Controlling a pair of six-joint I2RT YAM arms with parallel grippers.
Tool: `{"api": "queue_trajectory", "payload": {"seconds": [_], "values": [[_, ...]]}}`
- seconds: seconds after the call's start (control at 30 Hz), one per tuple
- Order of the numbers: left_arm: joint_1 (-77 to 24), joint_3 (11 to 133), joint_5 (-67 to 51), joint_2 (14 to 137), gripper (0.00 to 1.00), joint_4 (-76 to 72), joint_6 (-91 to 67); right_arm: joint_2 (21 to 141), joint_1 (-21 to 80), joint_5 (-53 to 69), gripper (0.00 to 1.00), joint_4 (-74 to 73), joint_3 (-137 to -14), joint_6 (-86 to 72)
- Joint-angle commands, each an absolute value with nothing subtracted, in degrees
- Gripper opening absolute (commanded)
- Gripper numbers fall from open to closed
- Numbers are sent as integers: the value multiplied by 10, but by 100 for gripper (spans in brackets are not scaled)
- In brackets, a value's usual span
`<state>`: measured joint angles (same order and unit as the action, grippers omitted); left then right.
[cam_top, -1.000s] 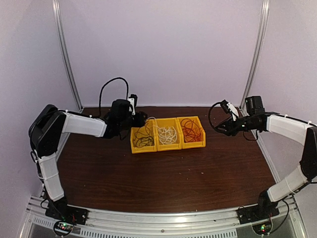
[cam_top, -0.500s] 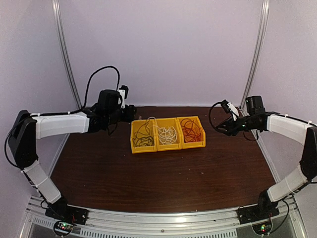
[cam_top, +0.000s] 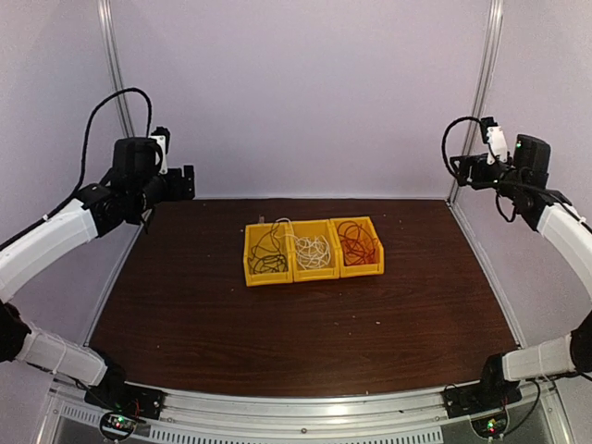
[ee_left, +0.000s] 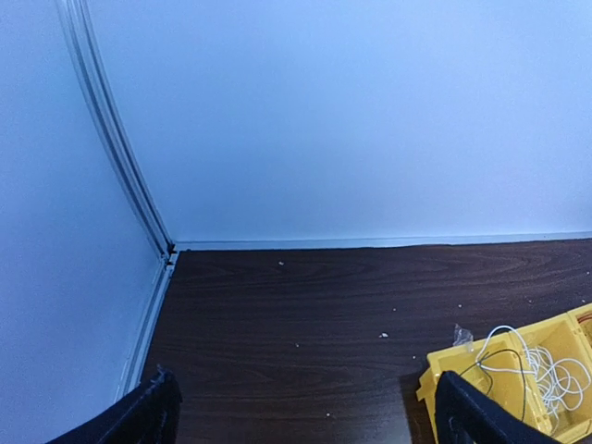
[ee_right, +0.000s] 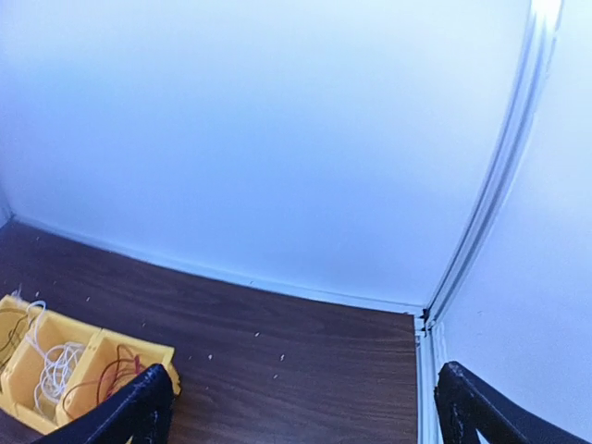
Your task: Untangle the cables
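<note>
Three yellow bins point(cam_top: 314, 275) stand in a row mid-table. The left bin holds a dark cable point(cam_top: 267, 255), the middle one a white cable point(cam_top: 313, 249), the right one a red cable point(cam_top: 358, 243). My left gripper point(cam_top: 188, 181) hangs high at the far left, well away from the bins, open and empty. My right gripper point(cam_top: 460, 170) is raised at the far right, also open and empty. The left wrist view shows its gripper point(ee_left: 305, 416) spread wide over bare table, with the white cable point(ee_left: 546, 370) at lower right. The right wrist view shows its gripper point(ee_right: 305, 412) wide open, with the red cable point(ee_right: 120, 370) at lower left.
Pale walls and metal corner posts point(cam_top: 118, 92) enclose the dark wooden table point(cam_top: 296, 333). Small white crumbs point(ee_left: 383, 335) dot the table near the back wall. A scrap of clear plastic point(ee_left: 462, 335) lies by the left bin's corner.
Both arms have lifted and swung outward from the bins toward the side walls. Both grippers have opened wider.
</note>
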<state>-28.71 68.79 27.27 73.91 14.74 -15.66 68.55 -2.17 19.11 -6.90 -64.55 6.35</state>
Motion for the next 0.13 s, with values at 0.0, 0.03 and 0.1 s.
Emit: {"api": "queue_trajectory", "payload": {"seconds": [0.0, 0.03, 0.1], "values": [[-280, 630, 272, 691, 98, 155, -154, 669, -21, 90, 100, -8, -620, 20], [-280, 618, 269, 685, 98, 144, -160, 670, -20, 95, 100, -8, -618, 15], [-279, 600, 258, 682, 98, 131, -166, 669, -20, 104, 100, -5, -605, 4]]}}
